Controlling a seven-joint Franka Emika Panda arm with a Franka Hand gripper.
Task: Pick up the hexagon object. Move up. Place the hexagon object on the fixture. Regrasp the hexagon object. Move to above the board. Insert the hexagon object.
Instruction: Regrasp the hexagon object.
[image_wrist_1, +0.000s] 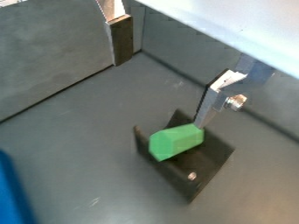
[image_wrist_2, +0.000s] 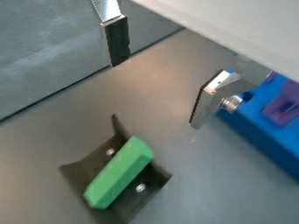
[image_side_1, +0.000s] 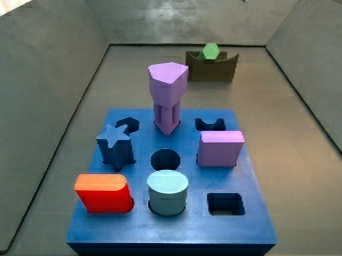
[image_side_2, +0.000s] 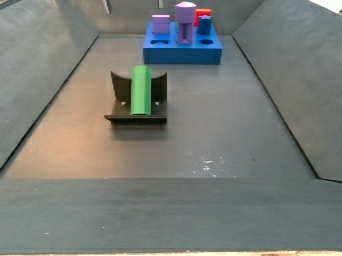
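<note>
the bright green hexagonal prism bar (image_wrist_2: 119, 172) lies lengthwise in the dark notched fixture (image_wrist_2: 87, 166). the gripper (image_wrist_2: 163, 70) hangs above it, well apart, jaws open and empty.

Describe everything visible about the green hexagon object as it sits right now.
The hexagon object is a bright green, smooth, matte bar with a six-sided end face. It lies lengthwise in the notch of the dark fixture, which alone touches it; one end overhangs the cradle. The blue board stands apart, farther along the tray. The gripper is above it, open and empty, its fingers clear of the bar.
</note>
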